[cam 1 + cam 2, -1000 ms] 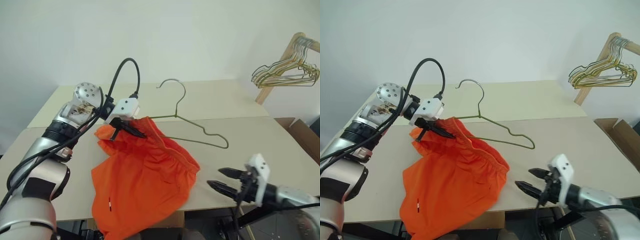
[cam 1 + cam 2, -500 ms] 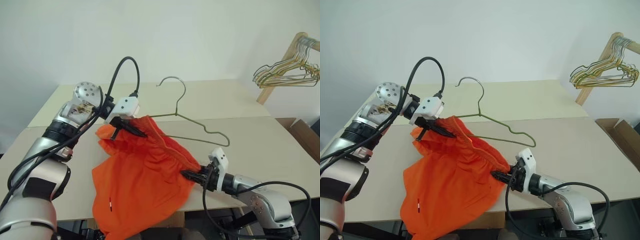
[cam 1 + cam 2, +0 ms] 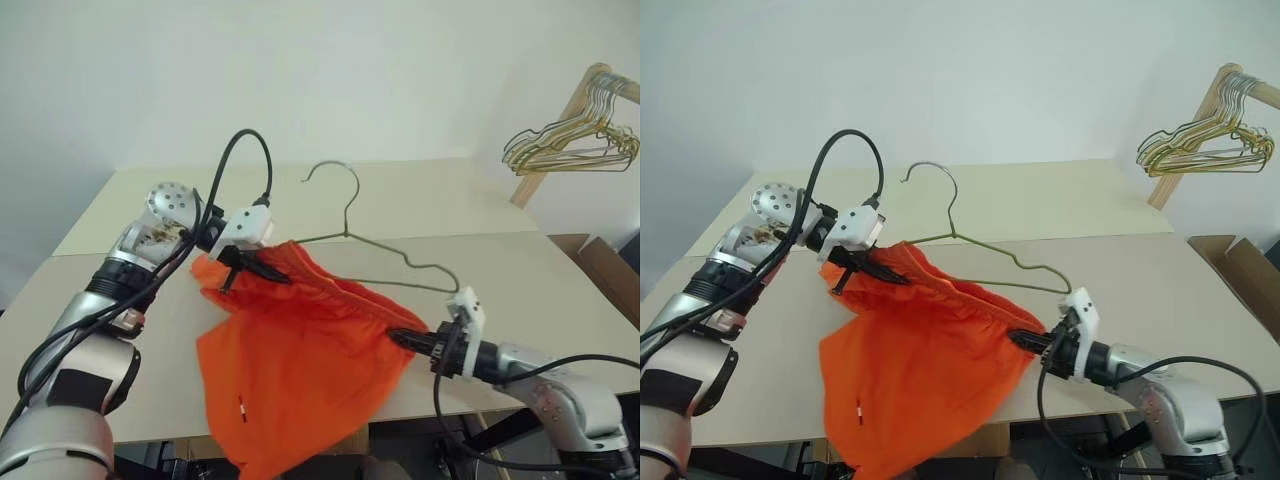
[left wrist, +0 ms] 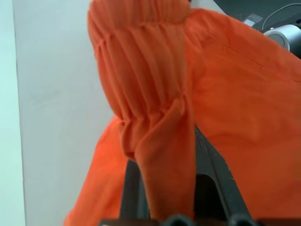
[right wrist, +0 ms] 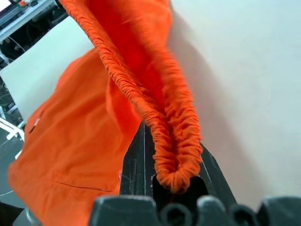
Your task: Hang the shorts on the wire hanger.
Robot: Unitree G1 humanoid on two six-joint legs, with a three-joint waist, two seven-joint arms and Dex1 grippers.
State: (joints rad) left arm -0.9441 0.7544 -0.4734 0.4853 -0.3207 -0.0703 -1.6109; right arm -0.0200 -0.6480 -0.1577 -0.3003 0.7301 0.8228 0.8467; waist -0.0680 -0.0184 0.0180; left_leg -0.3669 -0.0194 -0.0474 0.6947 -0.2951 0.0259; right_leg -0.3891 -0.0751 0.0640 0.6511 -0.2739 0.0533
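Observation:
The orange shorts (image 3: 300, 370) hang stretched between my two grippers, their legs drooping past the table's front edge. My left gripper (image 3: 270, 272) is shut on the gathered waistband (image 4: 155, 122) at its left end. At the waistband's right end (image 5: 171, 141), my right gripper (image 3: 405, 338) is shut on the elastic. The grey-green wire hanger (image 3: 400, 262) lies on the table behind the shorts, hook (image 3: 330, 175) pointing away from me; part of its lower wire is hidden by the fabric.
The shorts and hanger rest on a beige table (image 3: 540, 280) with a seam across its middle. A bunch of gold and green wire hangers (image 3: 575, 145) hangs on a wooden rail at the far right. A cardboard box (image 3: 610, 275) stands beyond the table's right side.
My right gripper came in from the front right, closed on the right end of the waistband and pulled it rightward, stretching the shorts. The left gripper kept its hold.

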